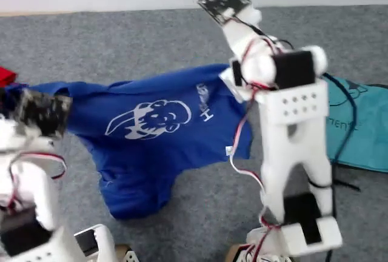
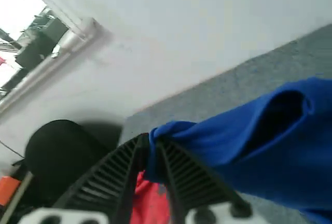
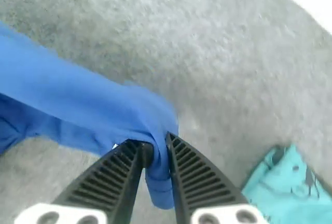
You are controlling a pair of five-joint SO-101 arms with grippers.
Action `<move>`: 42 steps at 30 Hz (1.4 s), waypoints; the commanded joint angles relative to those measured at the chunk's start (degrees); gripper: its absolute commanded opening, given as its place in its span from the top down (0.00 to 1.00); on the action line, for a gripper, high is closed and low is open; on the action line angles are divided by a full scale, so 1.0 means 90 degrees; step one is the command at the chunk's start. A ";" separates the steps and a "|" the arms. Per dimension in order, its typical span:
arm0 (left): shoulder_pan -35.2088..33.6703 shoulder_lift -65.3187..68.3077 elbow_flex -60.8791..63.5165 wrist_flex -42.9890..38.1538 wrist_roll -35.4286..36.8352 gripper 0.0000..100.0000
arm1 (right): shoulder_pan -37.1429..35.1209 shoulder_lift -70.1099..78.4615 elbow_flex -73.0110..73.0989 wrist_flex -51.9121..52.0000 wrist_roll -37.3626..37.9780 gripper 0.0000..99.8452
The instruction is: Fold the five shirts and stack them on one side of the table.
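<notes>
I'm holding the blue shirt point(image 1: 151, 128) up between both arms. My left pincer point(image 2: 151, 144) is clamped on one edge and my right pincer point(image 3: 154, 149) on the opposite one, while the body sags onto the worktop point(image 1: 121, 37). I judge this the spreading step. Next I should draw it taut and lay it flat. The teal shirt point(image 1: 357, 122) and the red shirt point(image 2: 148, 203) lie near and could snag.

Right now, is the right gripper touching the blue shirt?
Touching. The right wrist view shows the right gripper with its fingers pinching a fold of the blue shirt.
</notes>
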 commanded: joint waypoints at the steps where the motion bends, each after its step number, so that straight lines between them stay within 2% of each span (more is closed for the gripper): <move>1: 0.0488 0.0879 -0.1900 0.1280 0.0186 1.00 | 0.0366 -0.0991 0.0400 0.0269 -0.0147 0.96; 7: 0.1348 0.1670 -0.3385 0.2872 0.0459 1.00 | 0.0767 -0.2212 0.1104 0.0269 -0.0186 0.96; 13: 0.1768 0.2501 -0.4869 0.3780 0.1084 1.00 | 0.1382 -0.3473 0.1563 0.0269 -0.0176 0.96; 24: 0.1807 0.4132 -0.7477 0.3790 0.2393 1.00 | 0.2242 -0.4635 0.1729 0.0259 -0.0166 0.96; 35: 0.2120 0.4220 -0.9773 0.3585 0.2374 1.00 | 0.2252 -0.5348 0.1465 0.0171 -0.0186 0.96; 42: 0.2120 0.4200 -1.0593 0.3331 0.2198 1.00 | 0.2261 -0.5368 0.0879 0.0171 -0.0186 0.96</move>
